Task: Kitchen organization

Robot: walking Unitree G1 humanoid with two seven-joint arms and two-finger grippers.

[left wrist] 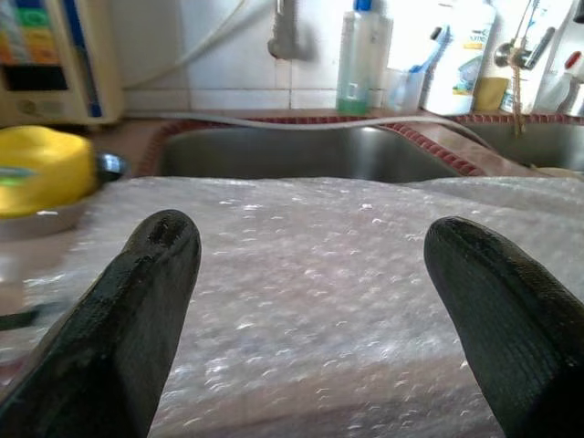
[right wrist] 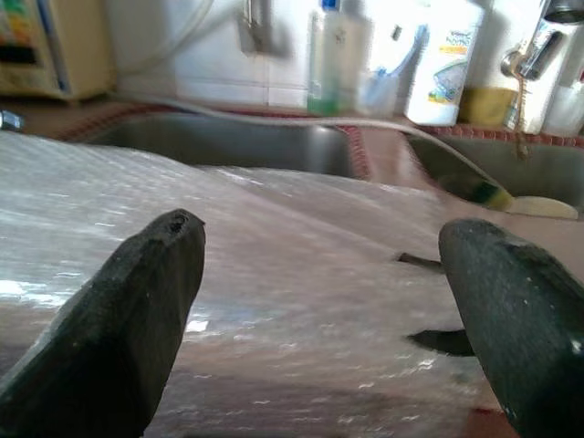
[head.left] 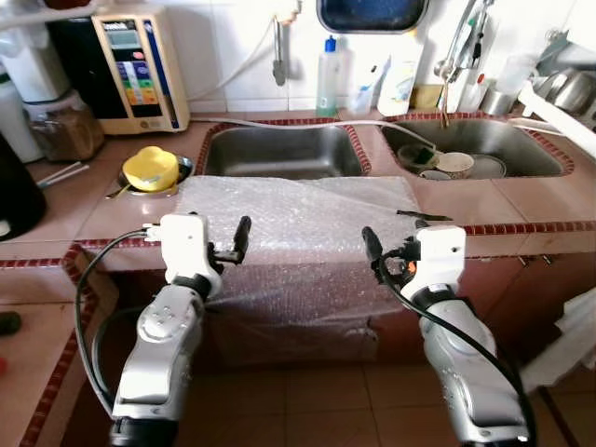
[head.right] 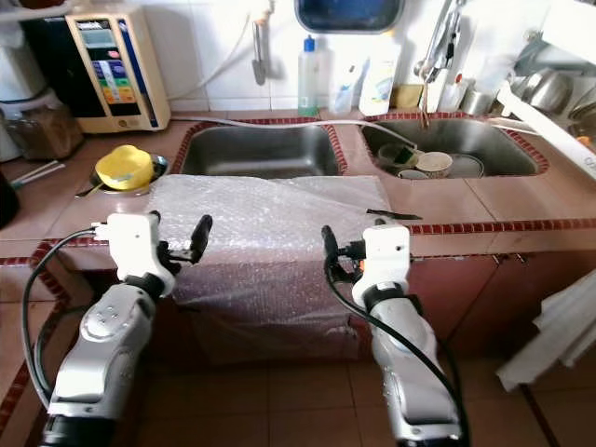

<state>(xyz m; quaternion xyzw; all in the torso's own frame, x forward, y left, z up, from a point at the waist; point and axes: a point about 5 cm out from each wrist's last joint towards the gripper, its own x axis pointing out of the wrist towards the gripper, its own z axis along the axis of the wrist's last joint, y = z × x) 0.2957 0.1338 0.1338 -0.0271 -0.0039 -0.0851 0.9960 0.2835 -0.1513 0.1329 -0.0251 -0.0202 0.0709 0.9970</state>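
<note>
At the far left of the counter [head.left: 56, 209] a microwave oven [head.left: 140, 70] is seen against the tiled wall, and nearer the edge a yellow bowl [head.left: 151, 168] rests on a small dish. Next comes the left gripper [head.left: 231, 250], held level just before the counter's front edge with its two black fingers [left wrist: 137, 301] spread wide and nothing between them. In the middle, a bubble wrap sheet [head.left: 298, 219] is spread over the counter in front of the left sink basin [head.left: 279, 154] and hangs down over the cabinet front. The sheet is judged to be very light, soft and limp, with a slick plastic surface; it would likely slide or crumple rather than lift as one piece, so it is best pinched at the draped front edge, one corner per gripper. The right gripper [head.left: 386, 250] is held level near the sheet's right side, its fingers [right wrist: 137, 301] likewise wide apart and empty. At the sheet's edge a thin strip of dark tape holds it to the tiles. Further right, bowls [head.left: 452, 166] are stacked in the right sink basin [head.left: 521, 149]
</note>
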